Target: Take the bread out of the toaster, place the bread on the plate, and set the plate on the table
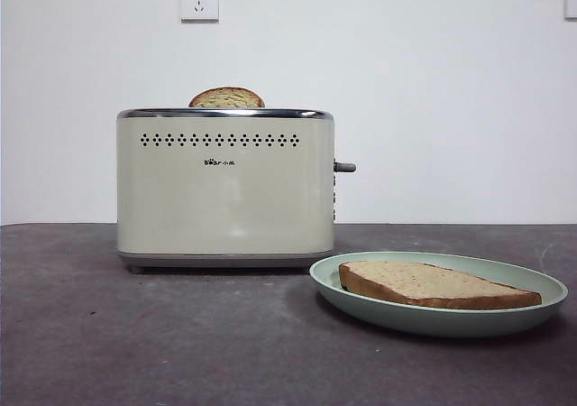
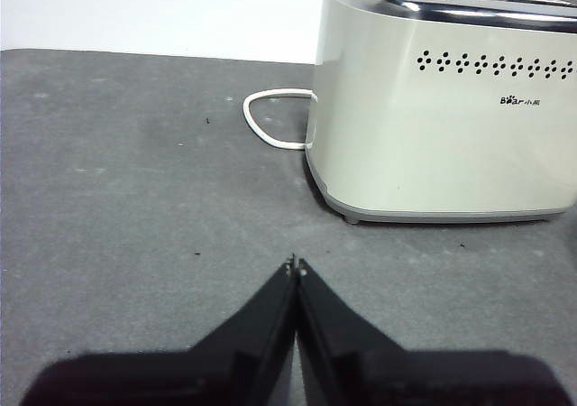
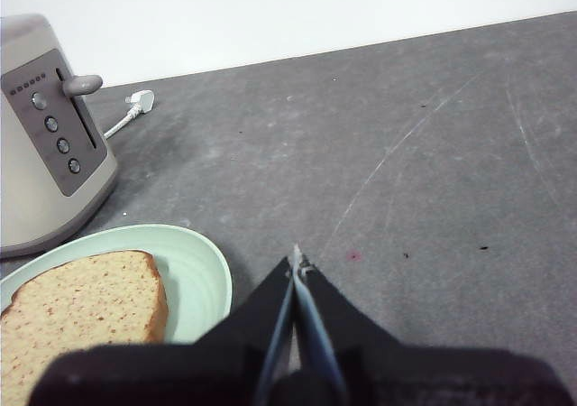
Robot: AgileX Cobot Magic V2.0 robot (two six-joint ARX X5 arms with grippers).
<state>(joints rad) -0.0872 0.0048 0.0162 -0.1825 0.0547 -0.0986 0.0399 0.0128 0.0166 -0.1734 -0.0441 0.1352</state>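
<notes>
The dark grey table (image 1: 135, 334) carried everything, scuffed and scratched across its surface. On it stood the cream-beige toaster (image 1: 225, 189), upright, its chrome rim on top, a row of small holes beneath, and its grey lever (image 1: 345, 167) sticking out of the side nearest the plate. A white power cord (image 2: 270, 122) looped on the table behind it. Just beside the toaster lay the pale mint-green plate (image 1: 433, 320), resting flat on the table. The bread (image 1: 433, 284) lay flat on that plate, its dark crust facing the front camera. A second slice (image 1: 226, 98) poked its domed top out of the toaster's slot. The left gripper (image 2: 296, 263) hung above bare table near the toaster, jaws pressed together, holding nothing. The right gripper (image 3: 296, 260) hung just beside the plate's rim, jaws likewise closed and empty.
</notes>
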